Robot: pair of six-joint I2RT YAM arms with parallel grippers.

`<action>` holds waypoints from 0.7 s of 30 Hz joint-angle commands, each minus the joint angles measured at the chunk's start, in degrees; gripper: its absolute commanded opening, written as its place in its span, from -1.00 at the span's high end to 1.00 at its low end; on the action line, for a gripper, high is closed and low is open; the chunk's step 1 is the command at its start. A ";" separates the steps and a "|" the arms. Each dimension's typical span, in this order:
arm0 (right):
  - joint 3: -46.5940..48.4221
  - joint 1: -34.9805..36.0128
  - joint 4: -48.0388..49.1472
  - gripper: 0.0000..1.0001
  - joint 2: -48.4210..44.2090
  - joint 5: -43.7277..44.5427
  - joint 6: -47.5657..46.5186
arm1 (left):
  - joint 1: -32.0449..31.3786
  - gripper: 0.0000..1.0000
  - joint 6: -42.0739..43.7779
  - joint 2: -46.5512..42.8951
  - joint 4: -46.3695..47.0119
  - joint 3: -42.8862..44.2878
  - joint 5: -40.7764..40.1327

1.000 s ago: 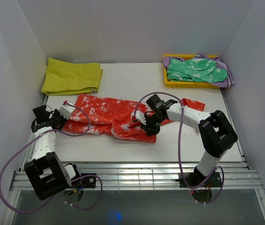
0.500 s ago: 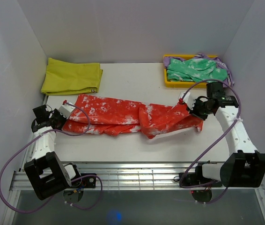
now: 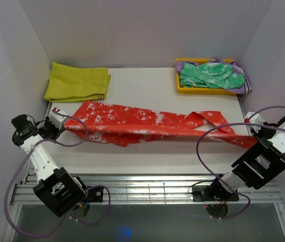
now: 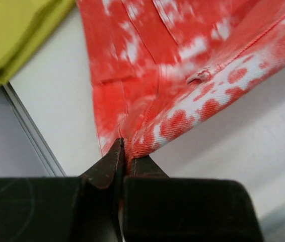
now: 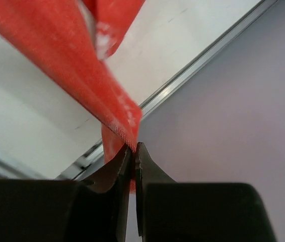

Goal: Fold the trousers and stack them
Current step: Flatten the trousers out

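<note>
The right arm has swung out to the right since a moment ago, and the bright red-orange, white-mottled fabric trousers [image 3: 147, 123], bunched before, now stretch in a long band across the white table [image 3: 147, 154]. On the left, just below the folded yellow cloth [image 3: 77, 82], the left gripper [image 4: 125, 151] pinches one end. At the far right edge, the right gripper [image 5: 134, 147] is clamped tight on the other end.

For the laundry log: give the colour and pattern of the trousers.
The trousers are red-orange with white mottled blotches, clearest in the top view.
</note>
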 commanded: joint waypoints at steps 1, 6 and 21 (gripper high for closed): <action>-5.94 -10.90 1.89 0.84 -5.60 2.61 -20.04 | 8.98 1.00 28.47 -8.26 -18.59 -4.83 -0.02; -12.97 -18.04 1.62 0.45 -9.11 4.28 -39.17 | 12.59 0.99 42.98 -8.70 -28.02 -8.17 -7.47; 5.98 0.56 -2.50 -0.83 -1.49 -3.28 -0.33 | 10.15 -0.68 14.03 10.08 -29.97 17.38 3.14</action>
